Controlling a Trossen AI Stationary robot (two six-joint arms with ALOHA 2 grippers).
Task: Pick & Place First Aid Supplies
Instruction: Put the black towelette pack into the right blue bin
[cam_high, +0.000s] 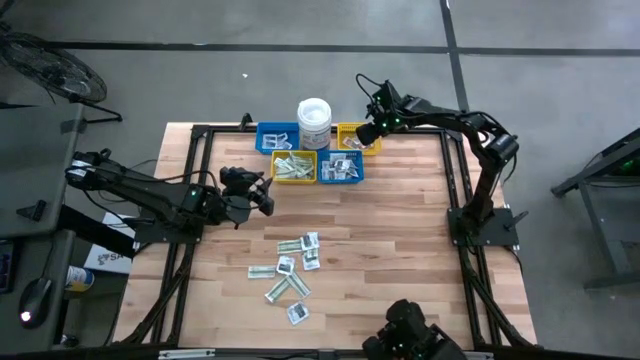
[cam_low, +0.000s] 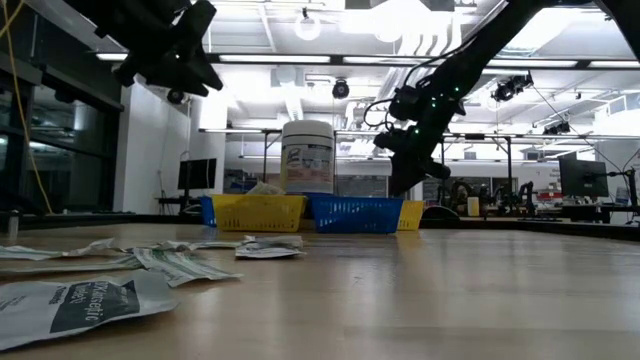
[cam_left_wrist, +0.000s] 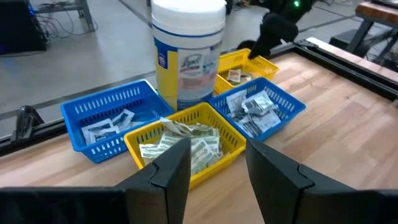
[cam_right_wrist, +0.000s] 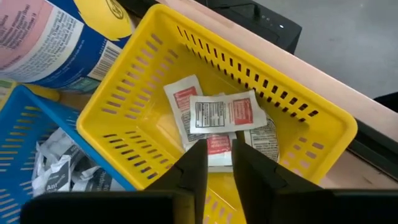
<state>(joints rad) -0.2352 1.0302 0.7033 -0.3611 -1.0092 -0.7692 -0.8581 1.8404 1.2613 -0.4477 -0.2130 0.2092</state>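
From the high view, the right pincer (cam_high: 368, 130) hangs over the far yellow bin (cam_high: 358, 138) at the back of the bench (cam_high: 400, 230), beside the white tub (cam_high: 314, 122), while the left pincer (cam_high: 262, 193) hovers just in front of the near yellow bin (cam_high: 295, 167); a scatter of loose packets (cam_high: 292, 268) lies on the wood nearer the front, well apart from the bins. In the low view, those packets (cam_low: 120, 270) lie flat in the foreground, and the bins and tub stand in a row behind them, with the right pincer (cam_low: 405, 170) lowered beside the blue bin (cam_low: 357, 213). The left wrist view shows the left pincer (cam_left_wrist: 217, 168) with its fingers apart and nothing between them, facing the near yellow bin (cam_left_wrist: 186, 146) filled with green-and-white strips (cam_left_wrist: 180, 140). The right wrist view shows the right pincer (cam_right_wrist: 217, 165) with a narrow gap between its fingers, directly above red-and-white packets (cam_right_wrist: 221, 115) lying on the floor of the far yellow bin (cam_right_wrist: 124, 118); I cannot tell whether the fingers touch one.
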